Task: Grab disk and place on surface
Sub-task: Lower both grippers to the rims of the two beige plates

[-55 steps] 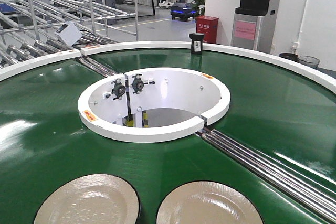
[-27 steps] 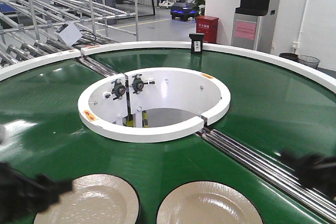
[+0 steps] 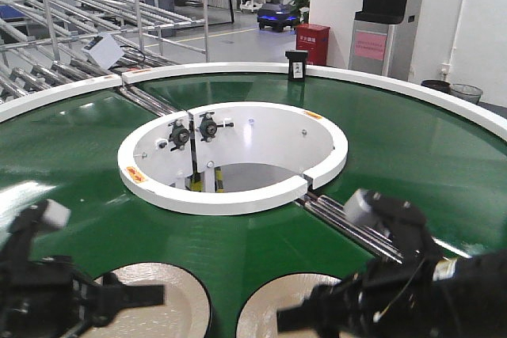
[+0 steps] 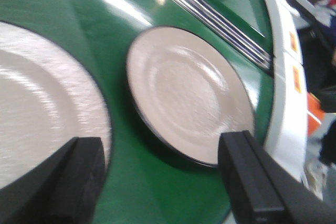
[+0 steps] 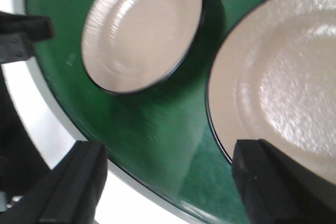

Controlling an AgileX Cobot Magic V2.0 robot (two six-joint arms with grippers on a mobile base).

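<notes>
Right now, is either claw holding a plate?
No, the left gripper and right gripper are both open and empty; the plates lie flat on the green belt.

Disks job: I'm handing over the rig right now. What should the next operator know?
Left gripper: open, empty, well above the belt by the disks.
Right gripper: open, empty, also well above the belt by the disks.
Left disk and right disk lie side by side on the belt, neither gripped.
Surface: in view.
Done: nothing grabbed yet.
Left: grab a disk and place it on the surface.
</notes>
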